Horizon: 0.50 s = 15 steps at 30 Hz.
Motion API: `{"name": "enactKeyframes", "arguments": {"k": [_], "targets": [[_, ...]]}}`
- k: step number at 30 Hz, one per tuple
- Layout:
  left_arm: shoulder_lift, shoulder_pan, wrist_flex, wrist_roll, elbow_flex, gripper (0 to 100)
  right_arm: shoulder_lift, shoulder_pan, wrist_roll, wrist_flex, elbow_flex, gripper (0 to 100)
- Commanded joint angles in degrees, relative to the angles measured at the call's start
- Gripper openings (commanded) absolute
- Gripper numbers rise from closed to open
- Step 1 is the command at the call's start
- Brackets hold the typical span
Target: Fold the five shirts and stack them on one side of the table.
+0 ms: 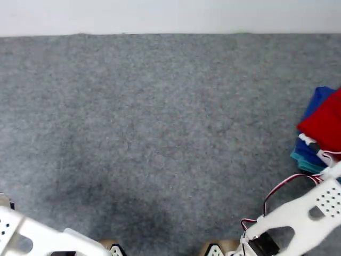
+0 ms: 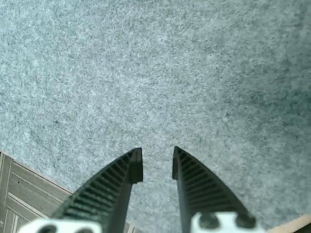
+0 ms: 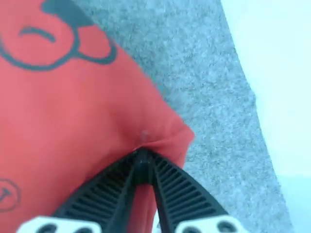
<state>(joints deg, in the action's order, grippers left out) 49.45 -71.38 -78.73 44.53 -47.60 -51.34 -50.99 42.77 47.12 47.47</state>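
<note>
High view: the grey felt worktop (image 1: 160, 117) ends at a pale wall (image 1: 160, 16). Right jaws clench the red shirt (image 3: 73, 121) atop the stack (image 1: 308, 152); left jaws stand released.

Shirt stack (image 1: 319, 136) cut by the high view's edge; lower shirts (image 1: 309, 153) mostly beneath red shirt (image 1: 326, 122)

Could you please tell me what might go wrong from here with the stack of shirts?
The right gripper pinches only a small fold of the red shirt, so a pull might undo its fold. It could also drag the blue shirt beneath and skew the pile near the edge of the mat.
</note>
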Motion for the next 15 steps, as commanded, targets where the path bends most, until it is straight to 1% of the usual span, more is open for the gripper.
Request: {"name": "enactKeyframes", "arguments": {"k": [1,6,9,12,15], "targets": [[1.14,0.18,1.05,0.53,0.75,11,3.21,0.31,-0.62,6.2,7.3,1.0],[1.23,0.18,0.79,0.53,0.75,11,7.87,1.89,-1.05,21.05,15.3,1.0],[1.23,0.18,0.53,0.26,2.24,11,9.63,3.74,-4.48,31.6,18.64,1.0],[1.23,0.44,-2.46,0.09,6.46,11,10.59,5.85,-8.18,41.27,22.07,1.0],[1.23,3.25,-6.77,-0.35,10.77,11,10.77,7.69,-11.08,49.89,26.37,1.0]]}}
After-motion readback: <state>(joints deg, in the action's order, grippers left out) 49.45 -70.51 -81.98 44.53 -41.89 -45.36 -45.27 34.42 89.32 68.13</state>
